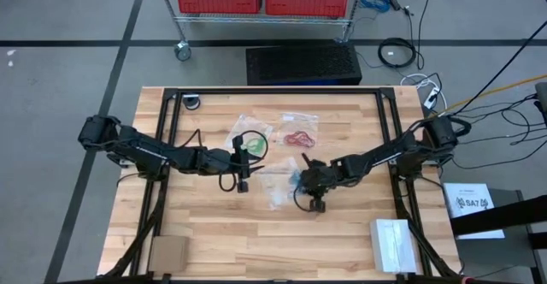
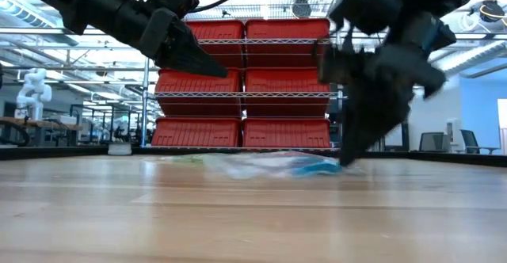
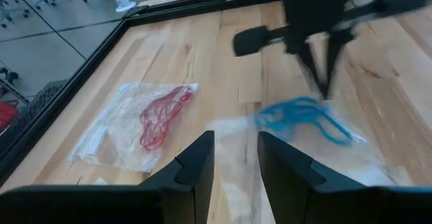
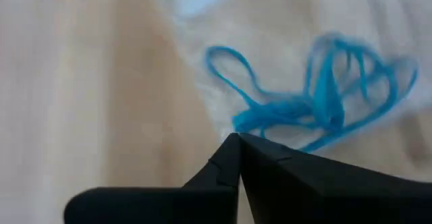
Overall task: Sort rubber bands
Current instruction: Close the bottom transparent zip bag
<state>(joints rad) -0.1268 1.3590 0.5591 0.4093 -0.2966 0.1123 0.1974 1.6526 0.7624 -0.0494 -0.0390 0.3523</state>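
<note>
Three clear zip bags lie mid-table. One holds green rubber bands (image 1: 254, 139), one red bands (image 1: 299, 136) (image 3: 162, 113), and blue bands (image 3: 304, 116) (image 4: 317, 96) lie on the third bag (image 1: 278, 190). My right gripper (image 4: 237, 140) (image 3: 325, 89) is shut, pointing down, with its tips at the edge of the blue bunch. My left gripper (image 3: 236, 156) (image 2: 218, 69) is open by a narrow gap. It hovers above the table, near the green bag, and touches nothing. My right gripper's shut fingertips (image 4: 233, 150) come slanting down from above and stand at the near end of the blue bunch (image 4: 253, 121), at table height on the clear bag (image 2: 346, 161). Whether a band or the bag film is caught between them, I cannot tell.
A black metal frame (image 1: 167, 130) runs around the work area. A tape roll (image 1: 193, 103) sits at the far left, a cardboard piece (image 1: 168, 251) at the near left, and a white box (image 1: 393, 243) at the near right. Bare wood lies along the near edge.
</note>
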